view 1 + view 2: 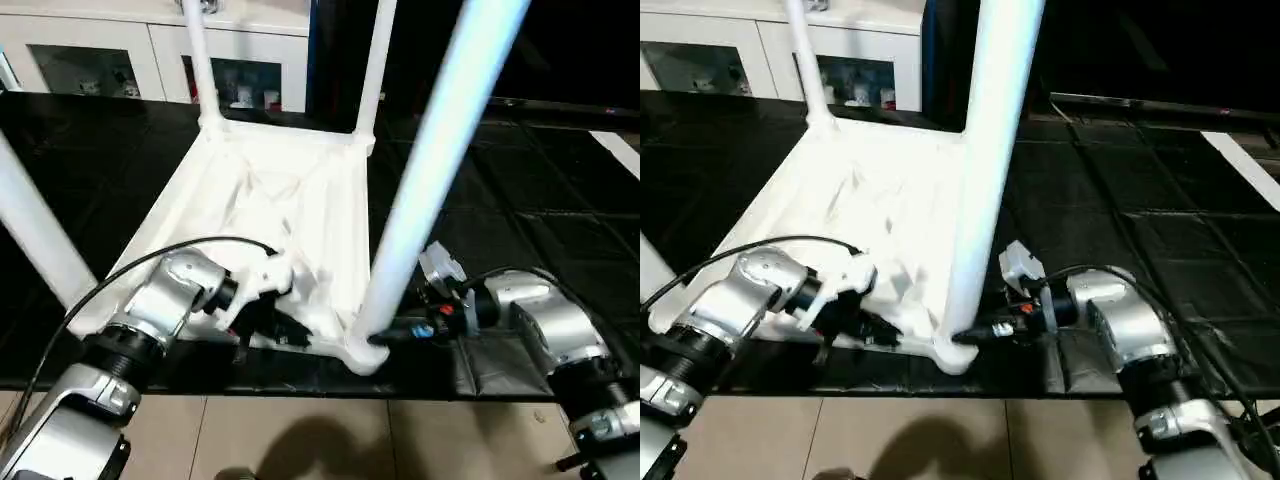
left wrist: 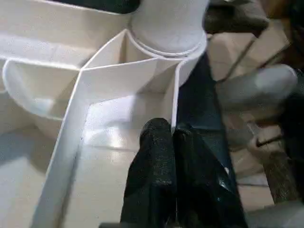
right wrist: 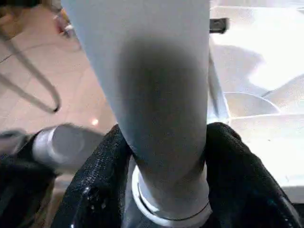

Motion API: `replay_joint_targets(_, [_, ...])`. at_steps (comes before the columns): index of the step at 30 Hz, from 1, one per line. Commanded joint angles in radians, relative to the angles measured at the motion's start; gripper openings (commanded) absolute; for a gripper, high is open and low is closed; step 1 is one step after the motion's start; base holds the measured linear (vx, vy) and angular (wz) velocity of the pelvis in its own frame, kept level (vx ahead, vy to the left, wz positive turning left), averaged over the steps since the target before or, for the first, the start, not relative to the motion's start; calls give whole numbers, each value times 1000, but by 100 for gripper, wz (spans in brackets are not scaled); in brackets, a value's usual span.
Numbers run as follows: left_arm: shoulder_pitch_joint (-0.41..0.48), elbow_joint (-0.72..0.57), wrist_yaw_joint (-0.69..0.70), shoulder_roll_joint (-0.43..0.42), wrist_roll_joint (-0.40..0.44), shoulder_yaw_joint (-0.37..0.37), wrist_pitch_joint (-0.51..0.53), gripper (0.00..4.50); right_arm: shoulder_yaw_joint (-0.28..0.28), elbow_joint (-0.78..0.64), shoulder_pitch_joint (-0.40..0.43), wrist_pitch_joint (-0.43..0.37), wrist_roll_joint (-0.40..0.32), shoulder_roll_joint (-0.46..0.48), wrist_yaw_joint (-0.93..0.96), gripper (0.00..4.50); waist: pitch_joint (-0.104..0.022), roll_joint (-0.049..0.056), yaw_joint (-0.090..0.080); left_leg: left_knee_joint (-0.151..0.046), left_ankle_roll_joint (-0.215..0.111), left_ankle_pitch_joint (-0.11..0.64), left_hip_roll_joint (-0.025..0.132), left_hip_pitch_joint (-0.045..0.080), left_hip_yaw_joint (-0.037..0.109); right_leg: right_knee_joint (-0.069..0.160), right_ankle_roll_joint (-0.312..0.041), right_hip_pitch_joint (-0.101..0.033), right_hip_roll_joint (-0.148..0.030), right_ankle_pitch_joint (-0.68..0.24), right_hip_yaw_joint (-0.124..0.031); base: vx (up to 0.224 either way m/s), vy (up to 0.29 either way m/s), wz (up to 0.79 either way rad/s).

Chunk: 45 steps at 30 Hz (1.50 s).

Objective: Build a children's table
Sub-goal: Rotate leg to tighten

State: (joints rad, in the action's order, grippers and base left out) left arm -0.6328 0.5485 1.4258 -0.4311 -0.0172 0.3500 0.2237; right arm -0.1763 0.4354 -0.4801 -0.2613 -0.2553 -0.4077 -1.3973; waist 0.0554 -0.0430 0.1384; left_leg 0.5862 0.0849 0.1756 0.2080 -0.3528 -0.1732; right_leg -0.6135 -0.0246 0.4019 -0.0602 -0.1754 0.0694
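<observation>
The children's table lies upside down on a black surface, its ribbed white top (image 1: 290, 190) facing up. Two white legs (image 1: 200, 60) stand in the far corner sockets and one leg (image 1: 35, 230) stands at the near left. The near right leg (image 1: 440, 150) rises from its corner socket (image 1: 365, 352). My right gripper (image 1: 385, 338) is shut on this leg's base, with a black finger (image 3: 102, 175) pressed on either side of the tube (image 3: 156, 95). My left gripper (image 2: 172, 137) is shut on the thin wall of the top's near rim (image 2: 176, 95), just left of that socket.
A white cabinet with glass doors (image 1: 100, 60) stands behind the black surface (image 1: 520, 200). That surface ends just in front of my grippers, with tiled floor (image 1: 300, 430) below. A white strip (image 1: 620, 150) lies at the far right.
</observation>
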Motion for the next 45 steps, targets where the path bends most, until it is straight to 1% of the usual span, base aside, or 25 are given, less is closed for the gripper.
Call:
replay_joint_targets(1, [-43, 18, -141, 84, -18, -35, 43, 0, 7, -20, -1, -34, 14, 73, 173, 196, -61, 2, -15, -70, -1, 240, 23, 7, 6, 89, -144, -48, -79, -382, -45, 0, 0, 0])
replay_joint_targets(2, [-43, 18, -144, 86, -18, -36, 44, 0, 7, -19, -1, -34, 15, 75, 177, 196, -61, 3, -16, -70, 5, 239, 22, 8, 6, 90, -139, -46, -79, -392, -44, 0, 0, 0])
replay_joint_targets(3, [-47, 24, -182, 103, -20, -49, 59, 0, 13, -18, 2, -40, 26, 97, 231, 196, -62, -1, -23, -71, 11, 244, 22, 10, 8, 91, -132, -45, -81, -409, -45, 0, 0, 0])
replay_joint_targets(5, [-54, 32, -244, 134, -21, -68, 83, 0, 27, -19, 3, -59, 32, 141, 316, 195, -62, -4, -38, -73, 12, 236, 19, -2, 12, 92, -119, -54, -81, -419, -41, 0, 0, 0])
replay_joint_targets(8, [-66, 34, -327, 184, -23, -92, 131, 0, 30, -19, -5, -82, 65, 211, 450, 194, -63, -5, -55, -69, 0, 218, 15, -6, 10, 96, -108, -53, -80, -425, -41, 0, 0, 0])
replay_joint_targets(9, [-68, 34, -341, 193, -23, -95, 138, 0, 33, -16, -9, -89, 72, 224, 481, 194, -63, -4, -57, -68, -3, 207, 15, -5, 9, 97, -109, -51, -80, -418, -43, 0, 0, 0])
replay_joint_targets(10, [-76, 37, -393, 224, -23, -109, 161, 0, 49, -4, -25, -118, 99, 276, 603, 194, -63, -4, -58, -67, -2, 201, 15, -2, 8, 96, -112, -49, -79, -407, -44, 0, 0, 0])
replay_joint_targets(11, [-81, 41, -422, 240, -22, -117, 173, 0, 58, -3, -31, -137, 108, 302, 660, 194, -64, -4, -66, -68, 6, 187, 13, -4, 9, 92, -121, -50, -76, -390, -44, 0, 0, 0])
replay_joint_targets(13, [-94, 55, -482, 274, -21, -133, 183, 0, 82, -4, -45, -162, 114, 357, 766, 191, -65, -1, -73, -68, 6, 188, 13, 0, 8, 93, -126, -47, -75, -372, -45, 0, 0, 0])
replay_joint_targets(15, [-101, 59, -526, 301, -20, -145, 191, 0, 104, -1, -58, -176, 114, 401, 846, 191, -66, 0, -74, -69, 2, 183, 14, 1, 8, 92, -134, -48, -76, -348, -46, 0, 0, 0])
replay_joint_targets(16, [-102, 59, -544, 311, -20, -150, 194, 0, 106, -2, -62, -182, 117, 417, 875, 191, -67, 2, -76, -69, -4, 177, 16, 2, 7, 88, -148, -48, -74, -297, -47, 0, 0, 0])
replay_joint_targets(21, [-98, 46, -553, 319, -11, -145, 202, 0, 60, -23, -48, -161, 155, 431, 867, 191, -66, 2, -74, -70, -16, 167, 14, 0, 4, 85, -159, -53, -74, -250, -50, 0, 0, 0])
replay_joint_targets(22, [-94, 43, -550, 310, -6, -142, 199, 0, 64, -28, -43, -156, 156, 429, 867, 246, -64, 3, -74, -71, -16, 172, 16, 2, 5, 87, -159, -53, -75, -257, -50, 0, 0, 0])
replay_joint_targets(25, [-89, 37, -546, 304, -6, -142, 199, 0, 70, -37, -35, -161, 155, 423, 870, 266, -63, 4, -73, -72, -15, 182, 17, 3, 5, 88, -156, -52, -75, -270, -50, 0, 0, 0])
replay_joint_targets(29, [-73, 23, -506, 274, -6, -132, 180, 0, 86, -80, -3, -170, 136, 381, 845, 304, -66, 3, -69, -72, -17, 167, 18, 4, 6, 83, -161, -55, -75, -230, -51, 0, 0, 0])
replay_joint_targets(31, [-66, 22, -463, 248, -5, -122, 163, 0, 92, -133, 28, -201, 103, 336, 776, 324, -65, 4, -70, -71, -21, 166, 18, 4, 4, 82, -169, -55, -74, -208, -52, 0, 0, 0])
replay_joint_targets(32, [-63, 22, -445, 237, -4, -118, 156, 0, 93, -157, 43, -212, 91, 316, 740, 335, -64, 7, -67, -72, -25, 169, 18, 4, 5, 83, -168, -58, -75, -208, -52, 0, 0, 0])
replay_joint_targets(35, [-64, 44, -389, 196, 9, -101, 126, 0, 80, -244, 98, -259, 58, 206, 597, 358, -65, 7, -62, -71, -36, 166, 19, 5, 5, 82, -174, -59, -74, -179, -52, 0, 0, 0])
replay_joint_targets(37, [-69, 65, -330, 160, 23, -80, 91, 0, 89, -287, 132, -292, 27, 113, 498, 375, -65, 12, -51, -69, -41, 173, 22, 10, 3, 82, -178, -56, -74, -174, -54, 0, 0, 0])
replay_joint_targets(39, [-72, 72, -304, 148, 26, -72, 70, 0, 93, -298, 143, -299, 16, 79, 465, 395, -63, 9, -45, -70, -43, 193, 22, 9, 1, 85, -178, -56, -75, -195, -53, 0, 0, 0])
replay_joint_targets(40, [-74, 80, -263, 131, 28, -60, 42, 0, 101, -304, 156, -295, 9, 35, 424, 401, -63, 7, -44, -70, -37, 211, 21, 6, 4, 92, -162, -59, -78, -253, -50, 0, 0, 0])
replay_joint_targets(41, [-76, 91, -199, 105, 33, -42, -14, 0, 113, -310, 174, -289, 3, -30, 368, 401, -62, 5, -43, -70, -37, 214, 20, 6, 4, 94, -155, -57, -77, -271, -50, 0, 0, 0])
replay_joint_targets(42, [-76, 92, -187, 101, 34, -39, -26, 0, 116, -310, 178, -287, 1, -40, 360, 409, -62, 3, -41, -69, -35, 212, 21, 8, 4, 94, -147, -56, -78, -285, -51, 0, 0, 0])
replay_joint_targets(44, [-72, 90, -102, 75, 31, -17, -78, 0, 138, -323, 201, -287, -14, -102, 309, 431, -62, 3, -39, -69, -34, 203, 21, 5, 4, 93, -147, -56, -78, -286, -51, 0, 0, 0])
replay_joint_targets(45, [-72, 90, -102, 75, 31, -17, -78, 0, 139, -323, 201, -287, -14, -102, 308, 439, -63, 3, -36, -68, -36, 197, 23, 6, 4, 92, -146, -56, -79, -279, -52, 0, 0, 0])
